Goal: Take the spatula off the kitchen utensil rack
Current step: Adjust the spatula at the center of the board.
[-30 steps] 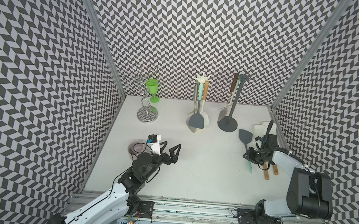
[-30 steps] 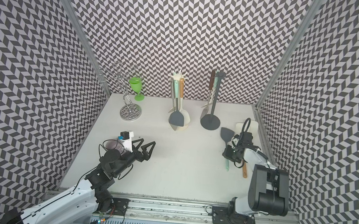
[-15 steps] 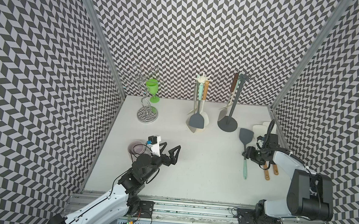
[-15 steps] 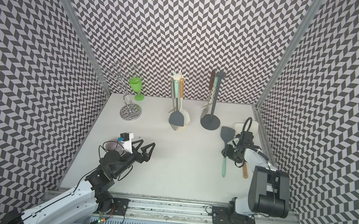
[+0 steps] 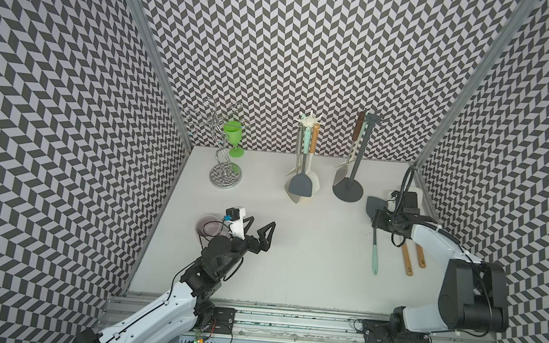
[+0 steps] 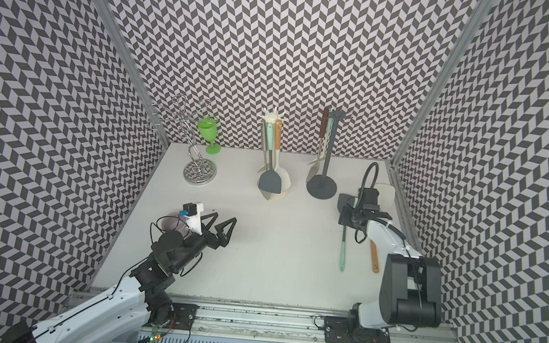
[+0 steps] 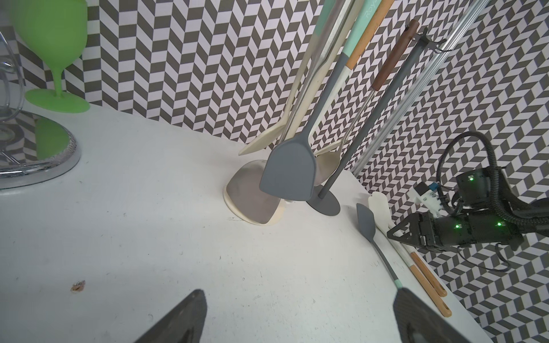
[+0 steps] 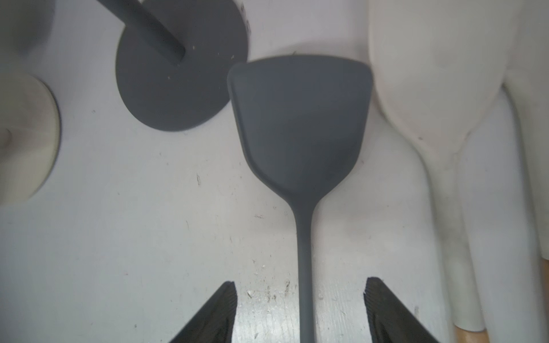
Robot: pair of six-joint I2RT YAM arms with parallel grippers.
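Note:
A grey-headed spatula with a teal handle end lies flat on the white table at the right, seen in both top views. My right gripper hovers low over its neck, open. In the right wrist view the thin neck runs between the fingertips without touching them, and the head lies ahead. Just beyond stands the dark grey utensil rack. A cream rack stands left of it with several utensils hanging. My left gripper is open, empty, at the front left.
Two white spatulas with wooden handles lie right of the grey one, by the right wall. A green goblet and a chrome wire stand are at the back left. A pale pinkish round cup sits behind my left wrist.
My right gripper has opened and let go of the spatula. The handle has settled flat on the table, now pointing straight to the front. The left arm has stayed still.

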